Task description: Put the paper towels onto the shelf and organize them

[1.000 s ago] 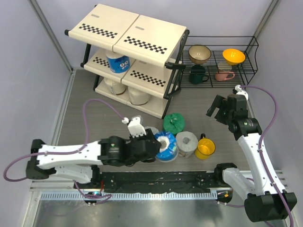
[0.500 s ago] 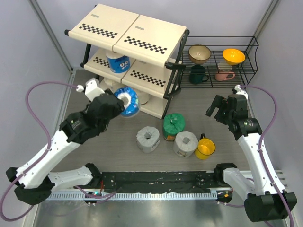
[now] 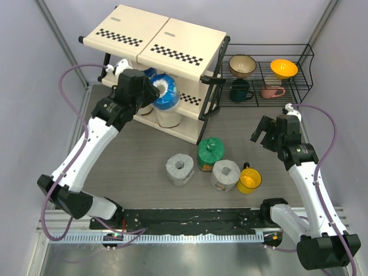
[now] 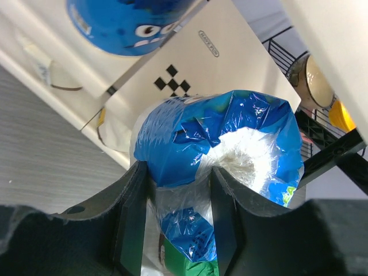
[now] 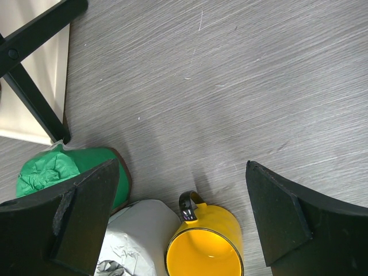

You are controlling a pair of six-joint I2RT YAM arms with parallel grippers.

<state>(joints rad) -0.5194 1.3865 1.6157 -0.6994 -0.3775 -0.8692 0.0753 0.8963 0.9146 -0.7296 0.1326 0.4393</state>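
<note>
- L end effector (image 4: 178, 178) pinching a blue roll (image 3: 164, 91) at front edge of the shelf's (image 3: 172, 40) mid tier (shelf stands at far-left corner of the desk (image 3: 126, 155)).
- 2nd blue roll (image 4: 123, 23) sits on that tier.
- Green roll (image 3: 211, 150) and 2 grey rolls (image 3: 179, 168) (image 3: 226, 174) mid-desk, nearer the near edge, next to a mug (image 3: 249, 180).
- R end effector (image 5: 181, 167) spread, nothing in it, above the mug.

I see a blue-and-white roll (image 3: 163, 92) tilted at the shelf's (image 3: 172, 40) middle tier. A grey roll (image 3: 179, 168), green roll (image 3: 211, 152) and second grey roll (image 3: 226, 174) stand before it.
</note>
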